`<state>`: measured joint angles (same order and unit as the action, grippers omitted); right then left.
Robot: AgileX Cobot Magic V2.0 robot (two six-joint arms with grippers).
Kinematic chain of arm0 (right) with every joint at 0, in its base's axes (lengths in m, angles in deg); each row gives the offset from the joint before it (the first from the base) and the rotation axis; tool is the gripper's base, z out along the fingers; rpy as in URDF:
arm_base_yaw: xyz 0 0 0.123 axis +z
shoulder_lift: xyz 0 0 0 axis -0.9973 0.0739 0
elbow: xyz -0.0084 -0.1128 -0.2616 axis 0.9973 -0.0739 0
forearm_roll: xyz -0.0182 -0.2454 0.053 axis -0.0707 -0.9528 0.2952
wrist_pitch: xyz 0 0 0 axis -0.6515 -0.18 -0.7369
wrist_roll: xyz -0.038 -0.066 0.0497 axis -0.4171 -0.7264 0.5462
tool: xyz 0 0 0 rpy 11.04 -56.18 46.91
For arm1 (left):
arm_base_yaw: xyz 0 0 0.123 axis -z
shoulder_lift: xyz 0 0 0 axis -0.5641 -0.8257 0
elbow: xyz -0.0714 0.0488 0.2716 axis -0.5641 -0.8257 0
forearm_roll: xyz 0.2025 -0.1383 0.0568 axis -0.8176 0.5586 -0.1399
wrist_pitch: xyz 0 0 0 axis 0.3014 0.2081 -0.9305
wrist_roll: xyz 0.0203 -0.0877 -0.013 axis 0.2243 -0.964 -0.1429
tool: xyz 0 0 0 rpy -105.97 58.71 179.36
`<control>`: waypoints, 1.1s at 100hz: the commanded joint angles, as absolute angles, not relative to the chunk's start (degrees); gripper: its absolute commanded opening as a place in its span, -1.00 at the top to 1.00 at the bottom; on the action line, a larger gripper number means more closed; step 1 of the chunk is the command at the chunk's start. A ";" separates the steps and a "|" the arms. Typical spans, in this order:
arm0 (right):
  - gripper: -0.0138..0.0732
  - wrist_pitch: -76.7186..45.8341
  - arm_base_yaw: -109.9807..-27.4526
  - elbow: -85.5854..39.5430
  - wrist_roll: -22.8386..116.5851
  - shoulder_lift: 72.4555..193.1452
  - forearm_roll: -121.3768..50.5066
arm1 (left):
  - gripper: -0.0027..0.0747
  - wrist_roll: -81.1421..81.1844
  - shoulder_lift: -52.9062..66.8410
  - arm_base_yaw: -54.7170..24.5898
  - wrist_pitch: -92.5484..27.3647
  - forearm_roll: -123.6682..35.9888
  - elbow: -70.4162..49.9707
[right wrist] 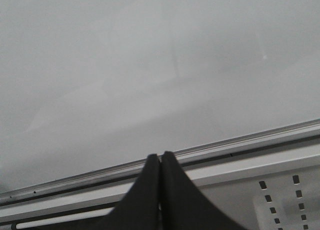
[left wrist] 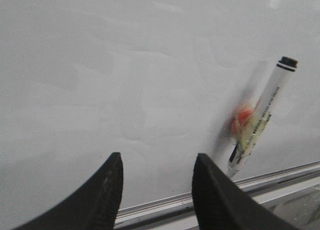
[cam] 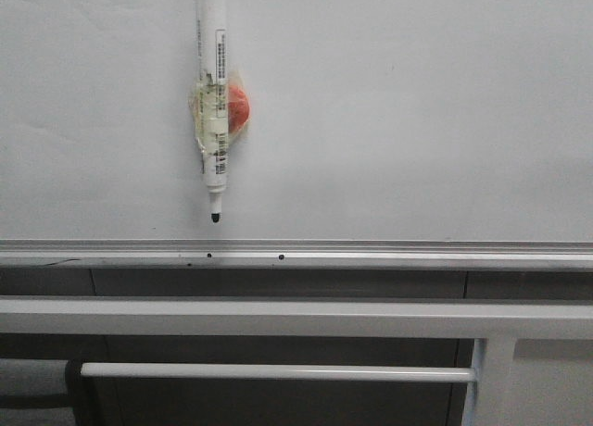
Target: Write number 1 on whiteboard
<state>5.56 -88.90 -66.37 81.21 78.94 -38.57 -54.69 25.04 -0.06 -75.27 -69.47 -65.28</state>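
The whiteboard (cam: 389,111) fills the front view, plain white, with its silver rail (cam: 371,252) along the lower edge. No black stroke for the number 1 shows on it. A white marker pen (cam: 213,93) with a red ball (cam: 238,108) taped on hangs on the board, black tip down, just above the rail. In the left wrist view my left gripper (left wrist: 157,162) is open and empty, facing the board (left wrist: 125,80), with the pen (left wrist: 260,120) off to one side. My right gripper (right wrist: 160,156) is shut and empty, in front of the board's rail (right wrist: 250,138).
Grey metal frame bars (cam: 278,317) run below the board, with a thinner white bar (cam: 278,371) and an upright post (cam: 489,380) at the lower right. A perforated grey bracket (right wrist: 285,200) shows in the right wrist view.
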 commanded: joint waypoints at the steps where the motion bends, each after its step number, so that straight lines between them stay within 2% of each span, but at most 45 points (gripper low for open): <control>1: 0.83 1.46 -88.91 -64.63 80.72 80.18 -38.05 | 0.18 -55.41 20.27 2.68 -84.68 -70.67 -64.09; 15: 0.83 1.46 -88.91 -64.63 80.72 80.18 -38.05 | 0.18 -54.78 10.45 8.93 -95.22 -70.01 -64.09; 31: 0.83 1.46 -88.91 -64.63 80.72 80.18 -38.05 | 0.15 -51.26 -1.88 14.33 -107.58 -61.17 -64.34; 38: 0.83 1.46 -88.91 -64.63 80.72 80.18 -38.05 | 0.09 -50.91 -6.98 16.20 -114.25 -60.62 -64.58; 51: 0.83 1.46 -88.91 -64.63 80.72 80.18 -38.05 | -0.15 -50.81 -15.30 19.61 -124.20 -58.27 -64.67; 75: 0.83 1.46 -88.91 -64.63 80.72 80.18 -38.05 | -0.18 -50.81 -21.61 25.79 -124.70 -51.52 -59.89; 110: 0.83 1.46 -88.91 -64.63 80.72 80.18 -38.05 | -0.18 -49.14 -25.89 26.51 -124.70 -45.87 -52.28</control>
<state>5.56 -88.90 -66.37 81.21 78.94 -38.57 -50.00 -26.39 26.09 -110.62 -47.15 -54.65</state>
